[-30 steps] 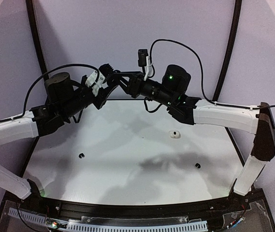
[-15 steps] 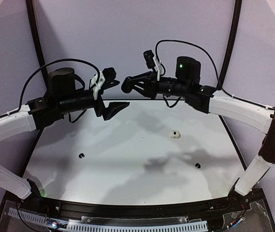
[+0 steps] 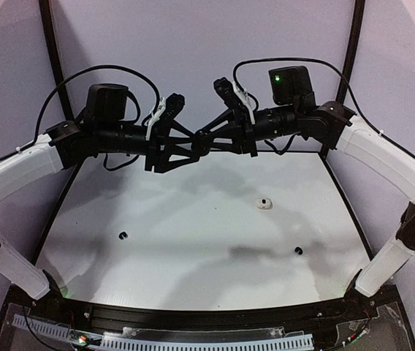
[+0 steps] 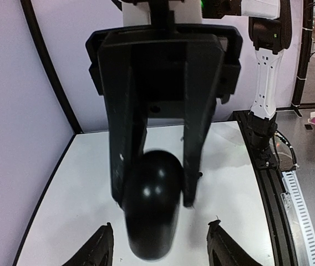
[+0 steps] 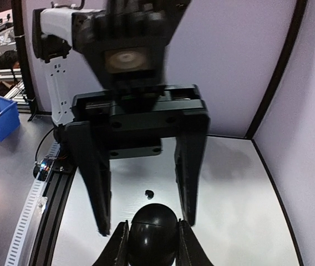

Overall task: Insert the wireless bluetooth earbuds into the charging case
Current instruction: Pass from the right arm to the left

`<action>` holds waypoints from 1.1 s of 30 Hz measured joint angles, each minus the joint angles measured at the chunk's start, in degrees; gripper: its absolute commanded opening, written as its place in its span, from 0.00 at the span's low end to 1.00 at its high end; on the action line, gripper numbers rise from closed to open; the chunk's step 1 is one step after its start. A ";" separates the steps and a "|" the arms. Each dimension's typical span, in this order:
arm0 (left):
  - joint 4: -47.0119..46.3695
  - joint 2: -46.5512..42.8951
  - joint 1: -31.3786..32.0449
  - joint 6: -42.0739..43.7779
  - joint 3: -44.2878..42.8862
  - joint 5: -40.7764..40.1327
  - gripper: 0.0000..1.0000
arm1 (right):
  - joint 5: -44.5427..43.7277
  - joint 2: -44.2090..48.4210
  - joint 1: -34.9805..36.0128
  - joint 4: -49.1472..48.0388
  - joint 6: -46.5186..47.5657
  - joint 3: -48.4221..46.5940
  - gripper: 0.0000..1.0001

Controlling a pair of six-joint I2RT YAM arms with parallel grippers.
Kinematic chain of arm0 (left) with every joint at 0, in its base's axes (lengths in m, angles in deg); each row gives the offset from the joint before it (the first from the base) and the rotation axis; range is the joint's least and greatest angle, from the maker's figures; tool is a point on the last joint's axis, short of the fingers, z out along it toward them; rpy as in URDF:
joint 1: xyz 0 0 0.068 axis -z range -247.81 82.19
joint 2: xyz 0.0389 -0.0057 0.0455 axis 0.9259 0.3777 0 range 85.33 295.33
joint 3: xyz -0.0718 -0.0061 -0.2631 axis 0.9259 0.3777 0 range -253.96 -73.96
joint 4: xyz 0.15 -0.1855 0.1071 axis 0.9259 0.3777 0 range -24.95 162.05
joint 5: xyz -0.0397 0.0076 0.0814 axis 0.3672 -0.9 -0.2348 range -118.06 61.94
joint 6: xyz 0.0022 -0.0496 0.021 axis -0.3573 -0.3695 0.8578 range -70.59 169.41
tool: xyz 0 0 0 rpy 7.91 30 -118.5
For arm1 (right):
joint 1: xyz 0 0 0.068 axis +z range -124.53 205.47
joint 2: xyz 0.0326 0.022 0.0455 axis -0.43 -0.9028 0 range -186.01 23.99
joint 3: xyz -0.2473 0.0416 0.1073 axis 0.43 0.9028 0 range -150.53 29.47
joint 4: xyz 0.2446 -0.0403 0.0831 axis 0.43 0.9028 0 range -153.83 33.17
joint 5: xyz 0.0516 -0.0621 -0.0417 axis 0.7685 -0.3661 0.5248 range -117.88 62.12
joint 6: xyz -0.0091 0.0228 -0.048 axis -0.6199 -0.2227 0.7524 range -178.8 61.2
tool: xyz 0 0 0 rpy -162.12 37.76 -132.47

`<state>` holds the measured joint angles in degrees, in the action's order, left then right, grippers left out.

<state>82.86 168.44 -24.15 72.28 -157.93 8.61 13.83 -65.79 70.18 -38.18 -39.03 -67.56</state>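
I judge this a mid-air handover or opening. My right jaws are clamped on the black charging case (image 5: 152, 233), and my left jaws stand apart either side of it. Next, my left jaws must close squarely on the case. The top view shows one black earbud (image 3: 123, 235) and a second black earbud (image 3: 297, 251) on the surface (image 3: 193, 219) below the case.

Black case (image 4: 151, 205) in right tool (image 5: 152, 238) blocks left tool (image 4: 160, 246) — table (image 3: 193, 245) beneath mostly open.

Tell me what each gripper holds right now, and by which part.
The right gripper clamps a black charging case across its two sides, with the rounded end sticking out past the fingertips. The left gripper is open and holds nothing.
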 measured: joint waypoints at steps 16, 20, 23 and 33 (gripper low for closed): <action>3.19 0.74 0.66 0.50 -2.34 0.22 0.01 | -1.03 -0.44 1.88 2.89 1.66 -1.46 0.07; 3.15 0.72 0.66 -1.01 -2.32 0.37 0.01 | -1.05 -0.37 1.88 2.19 0.52 -1.09 0.27; 1.81 0.66 0.68 -3.28 -1.86 0.52 0.01 | -1.73 0.13 1.88 -0.28 -1.05 0.15 0.50; -19.69 -2.62 -5.57 -26.60 7.74 2.16 0.01 | -1.68 11.02 -2.32 -26.75 -15.04 23.06 0.59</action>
<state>63.16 165.82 -29.72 45.68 -150.19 10.77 12.15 -54.77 67.86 -64.93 -54.07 -44.50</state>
